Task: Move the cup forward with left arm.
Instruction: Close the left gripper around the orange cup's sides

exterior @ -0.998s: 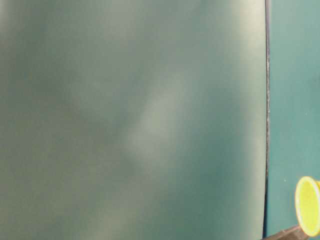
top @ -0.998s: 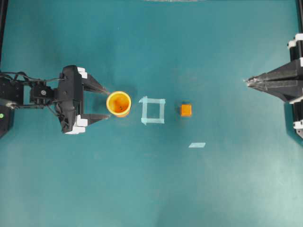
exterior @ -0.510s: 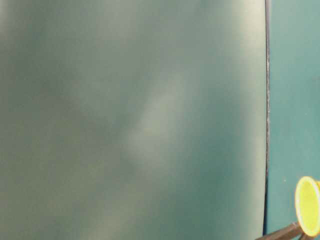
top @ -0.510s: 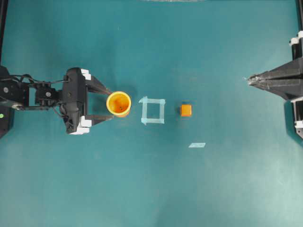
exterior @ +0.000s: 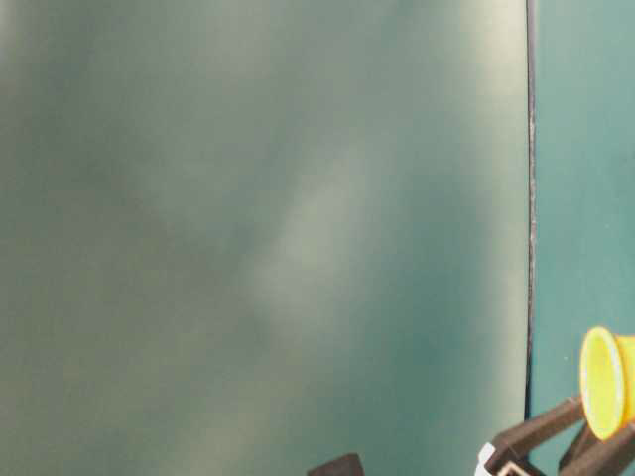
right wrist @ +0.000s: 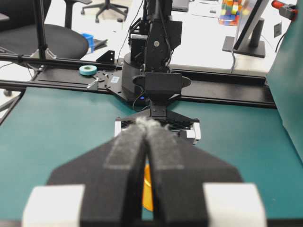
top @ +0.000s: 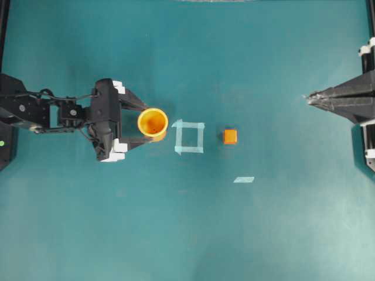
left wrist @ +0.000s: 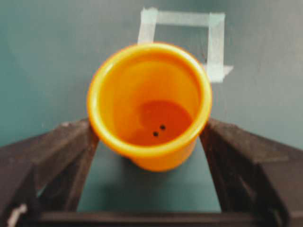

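since a second ago, both the black left gripper [top: 143, 124] and the small round yellow-orange plastic cup [top: 153, 122] shifted toward the tape square [top: 189, 137]. its jaws stand wide, and the cup sits between them.

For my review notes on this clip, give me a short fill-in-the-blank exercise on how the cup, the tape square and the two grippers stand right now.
1. The cup sits between the fingers of the ____ gripper.
2. In the overhead view, the tape square lies between the cup and the small orange ____.
3. The right gripper has its jaws ____.
4. Seen from the left wrist view, the cup stands upright and holds ____.

Missing words: left; cube; shut; nothing
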Action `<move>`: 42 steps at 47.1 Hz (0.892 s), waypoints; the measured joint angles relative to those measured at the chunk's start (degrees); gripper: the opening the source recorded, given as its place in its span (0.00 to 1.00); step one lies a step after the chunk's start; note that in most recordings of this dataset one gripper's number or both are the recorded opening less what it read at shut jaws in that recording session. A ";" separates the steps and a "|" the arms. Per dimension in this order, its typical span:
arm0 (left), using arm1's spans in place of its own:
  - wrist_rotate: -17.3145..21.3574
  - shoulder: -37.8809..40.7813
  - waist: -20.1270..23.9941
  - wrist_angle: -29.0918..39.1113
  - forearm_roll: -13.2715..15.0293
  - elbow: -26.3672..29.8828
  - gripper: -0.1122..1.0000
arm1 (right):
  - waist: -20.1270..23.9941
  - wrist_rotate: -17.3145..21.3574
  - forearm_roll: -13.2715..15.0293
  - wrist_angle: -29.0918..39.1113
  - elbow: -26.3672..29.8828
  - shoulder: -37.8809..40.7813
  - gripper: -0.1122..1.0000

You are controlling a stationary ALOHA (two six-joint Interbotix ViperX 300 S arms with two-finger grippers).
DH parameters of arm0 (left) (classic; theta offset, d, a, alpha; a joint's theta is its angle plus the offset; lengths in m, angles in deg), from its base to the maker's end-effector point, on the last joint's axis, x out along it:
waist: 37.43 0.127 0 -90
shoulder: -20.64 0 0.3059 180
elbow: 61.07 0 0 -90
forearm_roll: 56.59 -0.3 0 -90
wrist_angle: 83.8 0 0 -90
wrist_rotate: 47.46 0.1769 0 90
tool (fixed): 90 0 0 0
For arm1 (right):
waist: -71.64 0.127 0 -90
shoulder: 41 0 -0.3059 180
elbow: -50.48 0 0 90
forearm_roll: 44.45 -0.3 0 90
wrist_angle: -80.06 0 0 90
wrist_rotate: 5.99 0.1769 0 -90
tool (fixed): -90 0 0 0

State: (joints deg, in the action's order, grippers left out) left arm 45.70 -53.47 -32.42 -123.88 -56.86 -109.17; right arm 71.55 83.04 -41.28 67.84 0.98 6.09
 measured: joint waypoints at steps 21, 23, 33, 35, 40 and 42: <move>0.00 2.55 -0.53 -0.09 0.00 2.11 0.73 | 0.00 0.00 0.09 0.00 0.00 0.00 0.10; 0.00 2.55 -0.53 0.00 0.00 2.11 0.72 | 0.00 0.00 0.09 0.00 0.00 0.00 0.10; 0.09 2.29 -1.23 0.00 0.00 2.02 0.72 | 0.00 0.00 0.09 0.00 0.00 0.09 0.10; 0.09 1.93 -1.58 0.00 0.00 2.02 0.72 | 0.00 0.00 0.00 0.00 0.00 0.09 0.10; 0.00 0.70 -2.64 0.00 -0.09 1.76 0.72 | 0.00 0.00 0.09 0.09 0.00 0.09 0.10; 0.00 0.18 -2.99 0.09 0.00 1.49 0.72 | 0.00 0.00 0.09 0.18 0.00 0.09 0.10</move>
State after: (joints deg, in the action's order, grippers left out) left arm 45.70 -53.30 -35.41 -123.79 -56.86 -107.67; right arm 71.55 83.04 -41.20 68.02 0.98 6.18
